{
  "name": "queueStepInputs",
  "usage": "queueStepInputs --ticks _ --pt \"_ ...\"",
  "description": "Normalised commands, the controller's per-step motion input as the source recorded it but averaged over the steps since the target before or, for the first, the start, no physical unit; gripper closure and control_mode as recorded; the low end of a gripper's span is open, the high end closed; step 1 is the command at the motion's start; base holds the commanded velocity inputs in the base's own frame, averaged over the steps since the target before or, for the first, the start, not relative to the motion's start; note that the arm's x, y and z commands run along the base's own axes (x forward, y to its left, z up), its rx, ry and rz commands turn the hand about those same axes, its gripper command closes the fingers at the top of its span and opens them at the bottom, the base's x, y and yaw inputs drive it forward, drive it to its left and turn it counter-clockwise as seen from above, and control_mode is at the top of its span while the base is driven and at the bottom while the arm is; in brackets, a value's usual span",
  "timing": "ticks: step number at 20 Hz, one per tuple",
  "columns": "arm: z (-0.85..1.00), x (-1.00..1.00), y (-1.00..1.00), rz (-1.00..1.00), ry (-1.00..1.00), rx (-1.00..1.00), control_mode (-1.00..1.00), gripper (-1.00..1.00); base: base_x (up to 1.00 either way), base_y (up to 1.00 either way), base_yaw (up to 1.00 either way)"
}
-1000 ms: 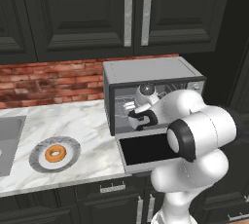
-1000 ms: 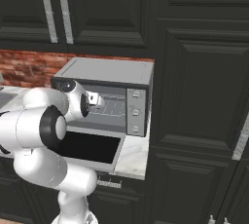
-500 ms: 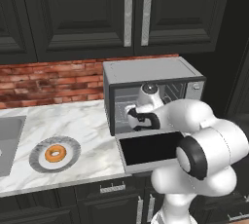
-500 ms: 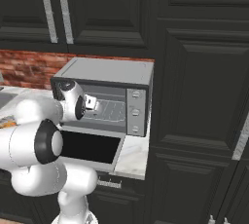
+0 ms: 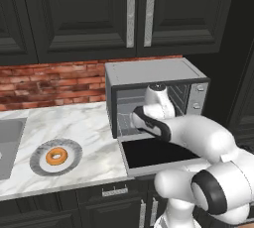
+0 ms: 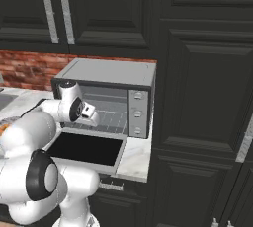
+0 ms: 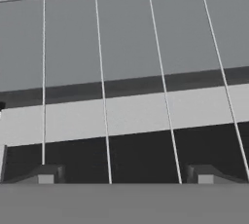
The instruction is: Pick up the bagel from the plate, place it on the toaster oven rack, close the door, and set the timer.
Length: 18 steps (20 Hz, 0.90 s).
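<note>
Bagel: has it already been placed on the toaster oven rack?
No, the bagel lies on the plate on the counter.

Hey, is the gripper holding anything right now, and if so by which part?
Nothing. The gripper is open over the toaster oven rack, and the bagel sits on the plate.

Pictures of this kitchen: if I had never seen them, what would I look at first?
Probably the big white robot arm reaching into the toaster oven, whose door lies folded down flat over the counter edge. From the hand view, its pincer is open and empty, just above the thin wires of the toaster oven rack. Next you'd spot the orange bagel, alone on its speckled plate on the marble counter, left of the oven.
</note>
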Motion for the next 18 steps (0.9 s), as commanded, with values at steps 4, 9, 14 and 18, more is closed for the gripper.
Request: queueStepInputs --ticks 4,9,14,18 --pt "-0.1 -0.64 0.0 -0.05 0.05 0.0 -1.0 -1.0 0.0 0.0 0.0" --pt "0.94 -0.24 0.07 0.01 -0.15 0.0 -1.0 -1.0 0.0 0.0 0.0" --pt "0.95 -0.32 0.46 0.1 -0.07 -0.02 -1.0 -1.0 0.0 0.0 0.0" --pt "0.32 -0.54 0.99 0.25 0.0 -0.21 -1.0 -1.0 0.0 0.0 0.0"
